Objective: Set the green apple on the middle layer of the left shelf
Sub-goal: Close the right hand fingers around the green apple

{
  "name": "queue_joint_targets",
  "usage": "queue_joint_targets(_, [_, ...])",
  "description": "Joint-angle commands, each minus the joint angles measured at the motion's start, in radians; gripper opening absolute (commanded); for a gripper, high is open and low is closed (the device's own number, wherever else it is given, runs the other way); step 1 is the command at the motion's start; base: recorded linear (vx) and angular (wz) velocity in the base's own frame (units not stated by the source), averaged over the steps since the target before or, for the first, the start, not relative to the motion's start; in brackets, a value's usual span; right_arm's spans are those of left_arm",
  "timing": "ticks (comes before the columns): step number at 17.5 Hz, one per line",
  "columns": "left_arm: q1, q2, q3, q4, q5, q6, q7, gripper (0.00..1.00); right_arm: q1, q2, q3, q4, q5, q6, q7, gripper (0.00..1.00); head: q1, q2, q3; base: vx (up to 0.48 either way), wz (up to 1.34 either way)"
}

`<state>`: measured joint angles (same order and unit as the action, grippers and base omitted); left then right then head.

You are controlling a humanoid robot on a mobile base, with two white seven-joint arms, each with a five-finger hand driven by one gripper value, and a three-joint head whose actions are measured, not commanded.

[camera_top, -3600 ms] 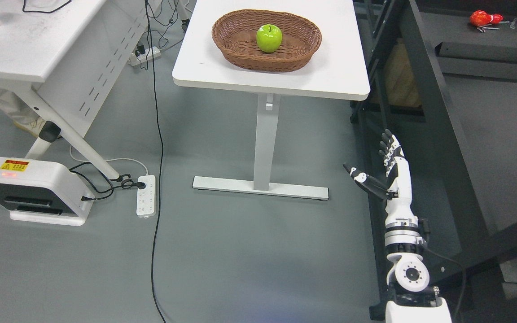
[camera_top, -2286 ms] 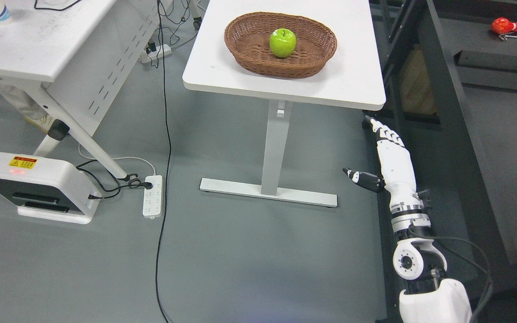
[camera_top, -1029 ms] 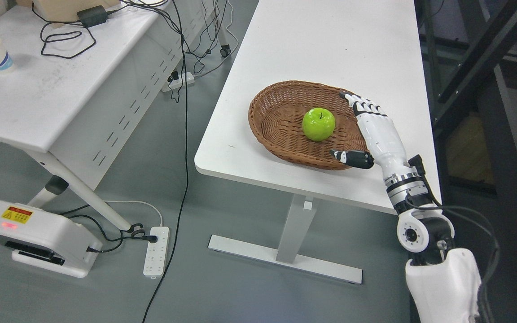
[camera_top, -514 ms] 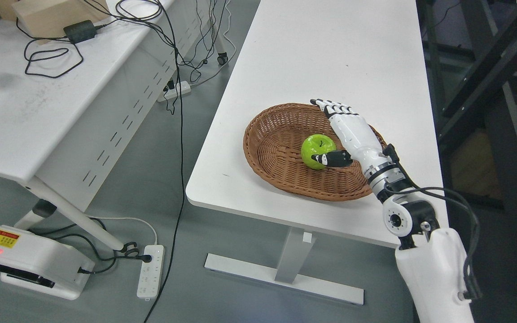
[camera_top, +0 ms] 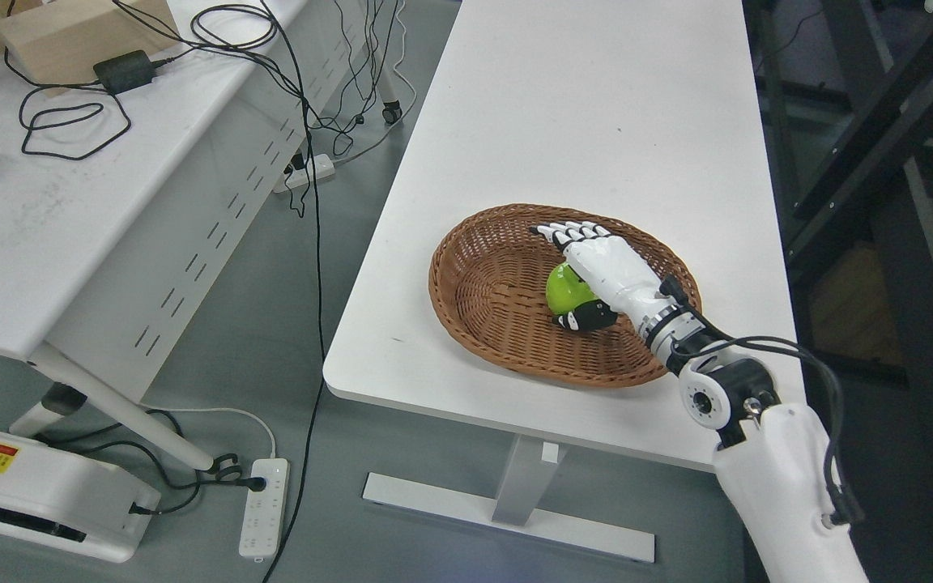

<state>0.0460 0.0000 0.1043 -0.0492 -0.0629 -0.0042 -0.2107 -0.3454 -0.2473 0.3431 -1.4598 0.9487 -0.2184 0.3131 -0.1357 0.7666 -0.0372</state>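
Note:
A green apple (camera_top: pixel 557 293) lies in a brown wicker basket (camera_top: pixel 483 283) near the front edge of a white table (camera_top: pixel 580 121). My right hand (camera_top: pixel 564 277) comes in from the lower right and lies over the apple's top and right side, hiding part of it. Its white fingers (camera_top: pixel 572 235) stretch straight out past the apple toward the basket's far rim. The black thumb (camera_top: pixel 584 318) rests against the apple's near side. The fingers are not curled around the fruit. The left arm is out of view.
A white desk (camera_top: pixel 21 235) at the left carries a wooden box (camera_top: pixel 70 36), a black adapter (camera_top: pixel 120 70) and looped cables. Cords hang down to a power strip (camera_top: pixel 262 508) on the floor beside a white device (camera_top: pixel 37 494). A dark shelf frame (camera_top: pixel 863 138) stands at the right.
The camera has moved in over the table. My right hand came over from the right of the table, reached into the basket, and now covers part of the apple with the thumb tucked against it.

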Motion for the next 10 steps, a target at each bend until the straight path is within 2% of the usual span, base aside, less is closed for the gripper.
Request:
queue_joint_targets(1, [0.000, 0.017, 0.000, 0.000, 0.000, 0.000, 0.001, 1.00, -0.017, -0.064, 0.060, 0.065, 0.007, -0.004, 0.009, 1.00, 0.0000, 0.000, 0.000, 0.000, 0.00])
queue_joint_targets(7, [0.000, 0.017, 0.000, 0.000, 0.000, 0.000, 0.001, 1.00, -0.024, -0.084, 0.057, 0.084, 0.005, -0.004, 0.009, 0.98, 0.0000, 0.000, 0.000, 0.000, 0.00])
queue_joint_targets(8, [0.000, 0.017, 0.000, 0.000, 0.000, 0.000, 0.001, 1.00, -0.024, -0.084, 0.057, 0.084, 0.005, -0.004, 0.009, 0.95, 0.0000, 0.000, 0.000, 0.000, 0.00])
queue_joint_targets(10, [0.000, 0.017, 0.000, 0.000, 0.000, 0.000, 0.001, 1.00, -0.023, -0.089, 0.050, 0.084, 0.004, -0.021, 0.009, 0.77, 0.0000, 0.000, 0.000, 0.000, 0.00])
